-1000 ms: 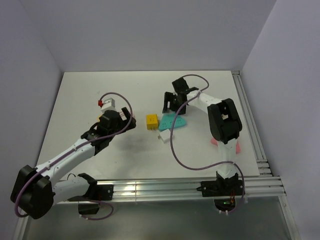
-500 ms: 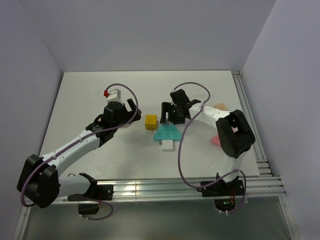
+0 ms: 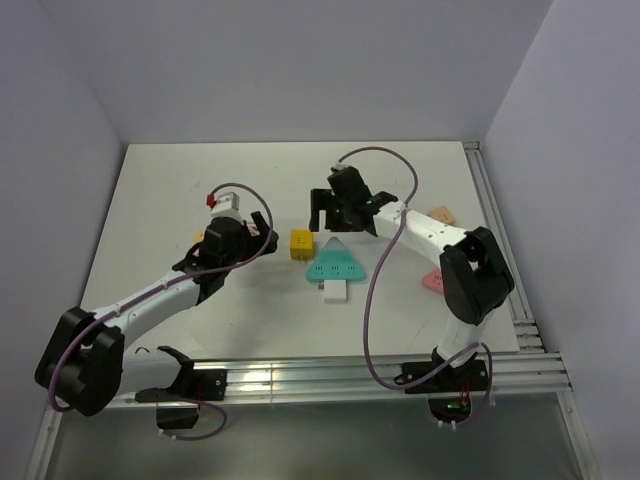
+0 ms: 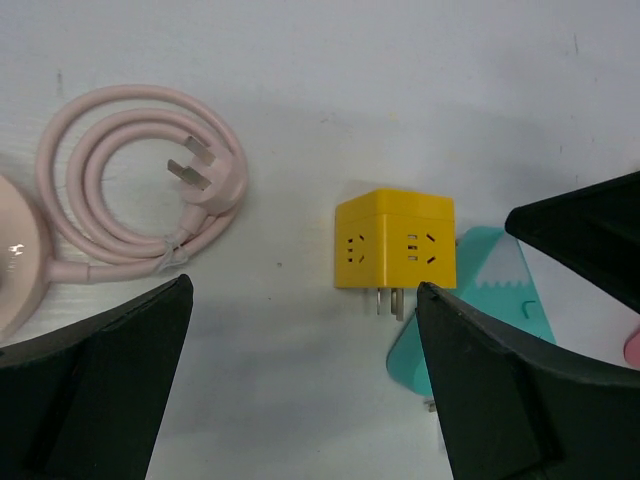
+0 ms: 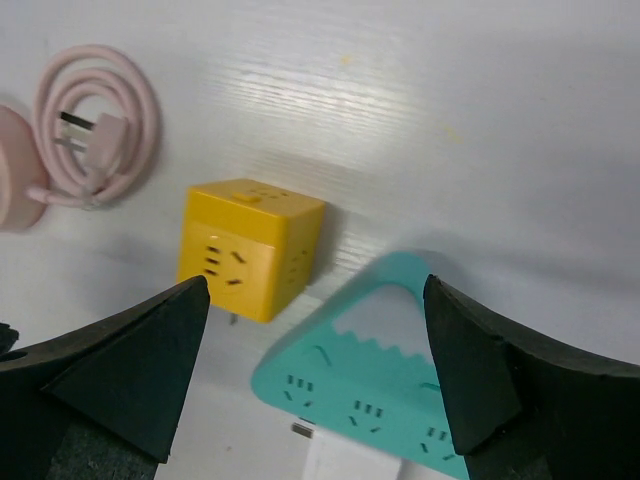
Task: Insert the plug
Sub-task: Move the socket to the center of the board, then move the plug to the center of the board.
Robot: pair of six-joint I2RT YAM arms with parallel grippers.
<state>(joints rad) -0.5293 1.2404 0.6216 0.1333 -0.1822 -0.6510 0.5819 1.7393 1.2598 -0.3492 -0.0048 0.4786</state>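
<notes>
Your left pincer (image 4: 303, 290) and right pincer (image 5: 312, 290) both gape empty, so centre the right squarely over the yellow cube, clear of the mint-green board.

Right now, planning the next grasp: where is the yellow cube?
In the top view, the yellow cube sits near the middle of the table, just left of the teal triangular board.

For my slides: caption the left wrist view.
Open left gripper above a yellow plastic socket cube, flanked by coiled pink cable and teal triangular socket strip.
</notes>
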